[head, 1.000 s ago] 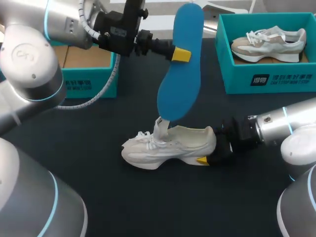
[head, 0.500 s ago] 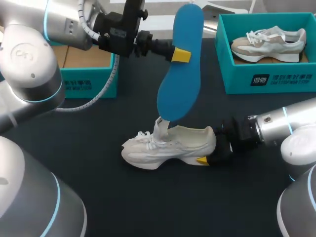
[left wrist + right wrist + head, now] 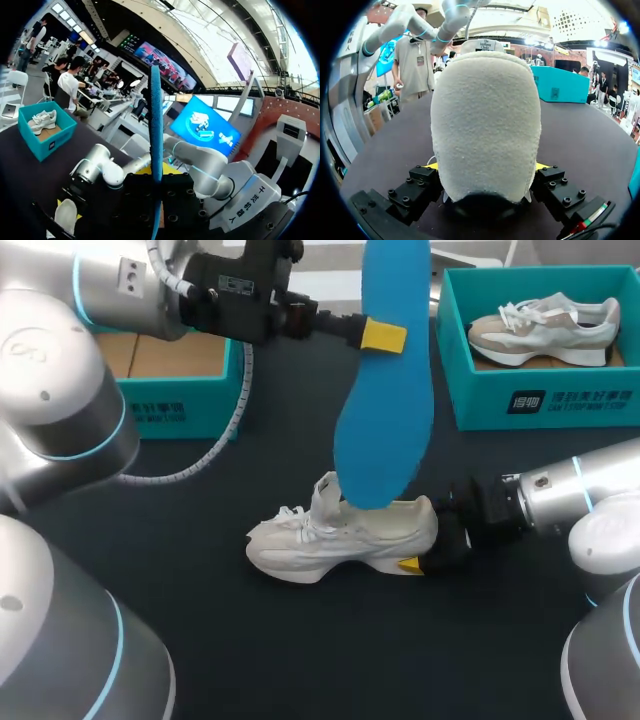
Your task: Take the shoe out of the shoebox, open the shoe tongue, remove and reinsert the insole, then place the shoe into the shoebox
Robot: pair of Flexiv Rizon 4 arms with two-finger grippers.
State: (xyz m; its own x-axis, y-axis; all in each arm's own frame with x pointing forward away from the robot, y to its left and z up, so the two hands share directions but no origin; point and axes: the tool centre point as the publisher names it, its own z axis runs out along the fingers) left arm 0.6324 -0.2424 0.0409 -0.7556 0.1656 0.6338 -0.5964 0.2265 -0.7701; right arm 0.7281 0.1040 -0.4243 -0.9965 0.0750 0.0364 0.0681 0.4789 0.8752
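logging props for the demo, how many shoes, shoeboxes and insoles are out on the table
shoes: 2, the white chunky-soled shoe on the table and the grey and beige sneaker in the right box
shoeboxes: 2, the left teal cardboard shoebox and the right teal cardboard shoebox
insoles: 1, the blue foam insole
total: 5

The round back of a soft, fuzzy, cream-white shoe (image 3: 486, 125) is seen very close up. It is squeezed from both sides by the black gripper (image 3: 487, 166), and a bit of yellow fingertip (image 3: 432, 165) can be seen on each side of it. The shoe is stood on a dark, flat table (image 3: 385, 145). Ahead of the gripper, past the shoe and off to one side, a blue-green box (image 3: 560, 85) is set on the table. A grey robot arm (image 3: 415, 17) with blue rings is seen high above the shoe
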